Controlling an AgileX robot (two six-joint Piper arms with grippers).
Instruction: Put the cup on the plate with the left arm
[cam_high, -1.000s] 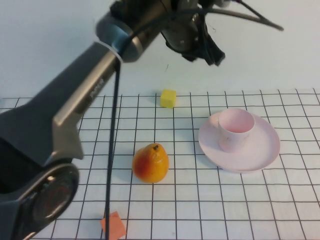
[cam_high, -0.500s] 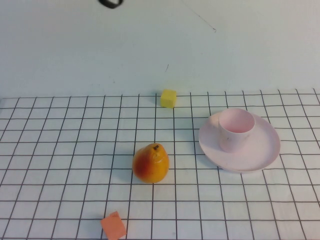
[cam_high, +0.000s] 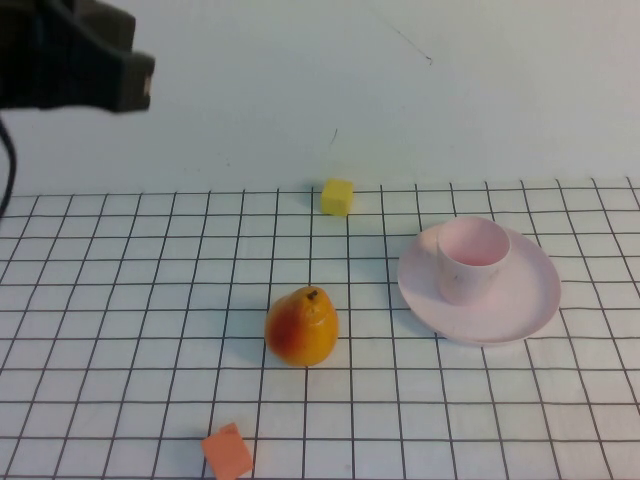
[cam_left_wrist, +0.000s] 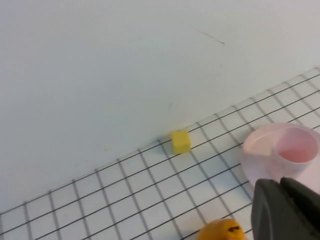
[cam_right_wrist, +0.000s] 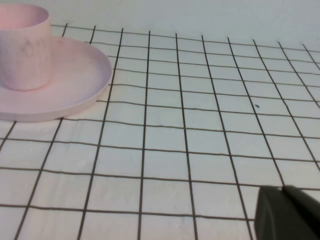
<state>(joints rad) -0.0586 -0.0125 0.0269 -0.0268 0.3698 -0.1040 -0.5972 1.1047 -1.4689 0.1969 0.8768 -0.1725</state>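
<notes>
The pale pink cup (cam_high: 470, 258) stands upright on the pale pink plate (cam_high: 520, 305) at the right of the gridded table, with nothing holding it. A black part of the left arm (cam_high: 75, 60) shows at the top left of the high view, high up and far from the cup. In the left wrist view the left gripper (cam_left_wrist: 280, 182) is shut and empty, with the cup (cam_left_wrist: 295, 152) and plate (cam_left_wrist: 252, 162) beyond it. In the right wrist view the right gripper (cam_right_wrist: 283, 189) is shut and empty, low over the table, to the right of the cup (cam_right_wrist: 22, 47) and plate (cam_right_wrist: 75, 85).
An orange-yellow pear (cam_high: 301, 326) stands mid-table, also in the left wrist view (cam_left_wrist: 220, 231). A yellow cube (cam_high: 337, 196) lies at the back by the wall. An orange cube (cam_high: 227, 452) lies at the front edge.
The left arm has left the space above the table's back middle, passed out of view, and now shows at the top left. The cup, plate and other objects have not moved.
</notes>
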